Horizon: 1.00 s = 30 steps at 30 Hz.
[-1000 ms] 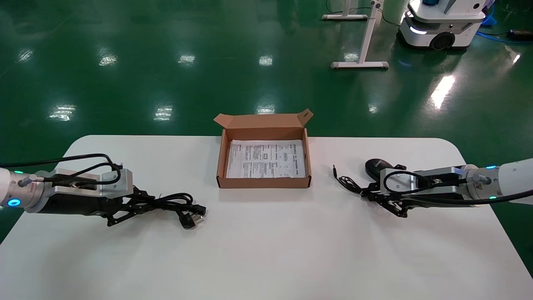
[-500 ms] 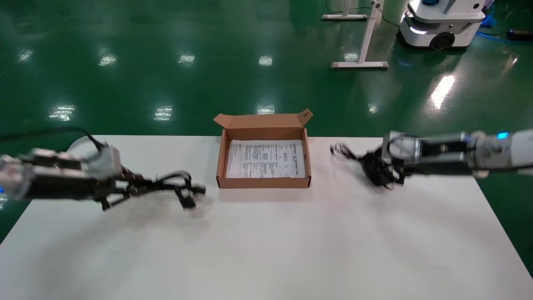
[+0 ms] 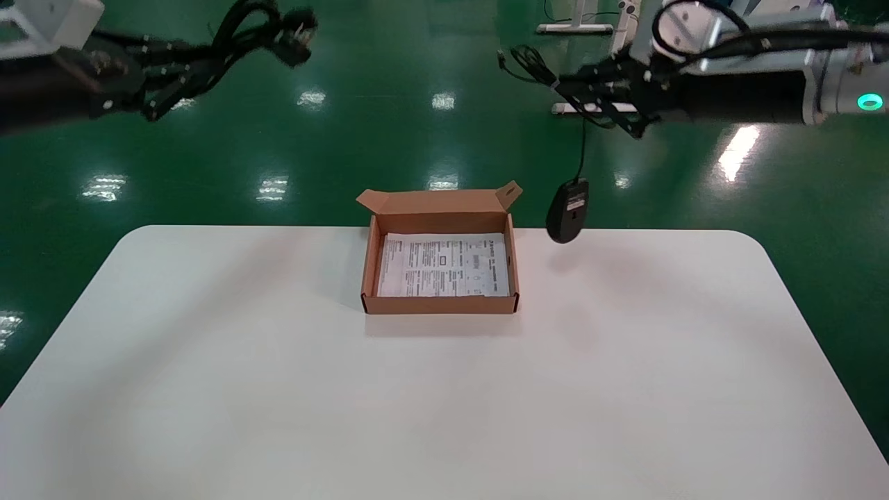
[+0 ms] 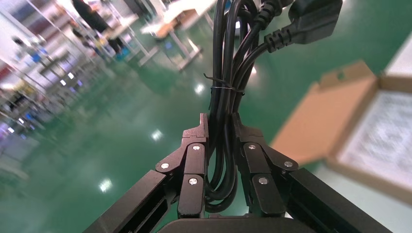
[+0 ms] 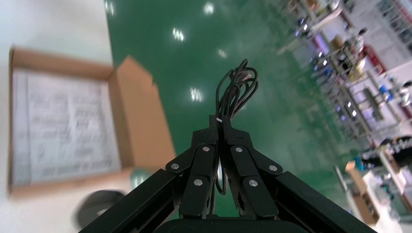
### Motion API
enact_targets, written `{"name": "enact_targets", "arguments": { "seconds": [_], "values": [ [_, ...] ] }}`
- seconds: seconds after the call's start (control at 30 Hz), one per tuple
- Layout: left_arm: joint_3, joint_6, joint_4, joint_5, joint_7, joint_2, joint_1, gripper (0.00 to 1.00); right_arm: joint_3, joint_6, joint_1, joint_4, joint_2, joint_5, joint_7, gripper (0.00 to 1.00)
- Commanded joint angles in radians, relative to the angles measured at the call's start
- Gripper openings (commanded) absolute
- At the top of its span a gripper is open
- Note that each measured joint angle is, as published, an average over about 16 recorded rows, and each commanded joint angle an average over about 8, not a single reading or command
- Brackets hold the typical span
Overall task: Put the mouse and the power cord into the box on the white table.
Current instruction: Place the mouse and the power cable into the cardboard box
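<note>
The brown box [image 3: 439,304] stands open at the far middle of the white table [image 3: 444,403], a printed sheet on its bottom. My left gripper [image 3: 207,61] is high up at the far left, shut on the coiled power cord [image 3: 253,24]. In the left wrist view the bundle [image 4: 224,73] runs between the left gripper's [image 4: 220,121] fingers and ends in the chunky plug [image 4: 311,17]. My right gripper [image 3: 560,82] is high at the far right, shut on the mouse's thin coiled cable [image 5: 235,92]. The mouse [image 3: 567,210] dangles from it just right of the box's far corner.
Beyond the table lies a shiny green floor. On it stand a white stand's legs [image 3: 601,105] and another white robot base [image 3: 736,42] at the far right. The box's upright flap [image 3: 437,201] faces away from me.
Both arms rose from the table to well above it. The left carried the power cord up. The right lifted the cable, and the mouse now hangs free beside the box.
</note>
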Motion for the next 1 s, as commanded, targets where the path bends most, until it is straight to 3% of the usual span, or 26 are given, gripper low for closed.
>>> {"name": "enact_targets", "arguments": {
  "seconds": [0.03, 0.37, 0.77, 1.0],
  "values": [
    [-0.018, -0.028, -0.014, -0.025, 0.002, 0.016, -0.008, 0.00, 0.010, 0.000, 0.020, 0.006, -0.016, 0.015, 0.017, 0.00],
    [-0.019, -0.043, -0.116, -0.029, -0.003, 0.045, 0.004, 0.00, 0.008, 0.010, -0.046, 0.011, -0.141, 0.025, 0.000, 0.00],
    [-0.002, -0.030, -0.260, -0.004, -0.109, -0.031, 0.057, 0.00, -0.036, 0.055, -0.131, -0.025, -0.241, -0.027, -0.080, 0.00],
    [0.006, -0.053, -0.383, 0.010, -0.198, -0.074, 0.102, 0.00, -0.078, 0.109, -0.184, 0.031, -0.261, -0.040, -0.081, 0.00]
  ]
}}
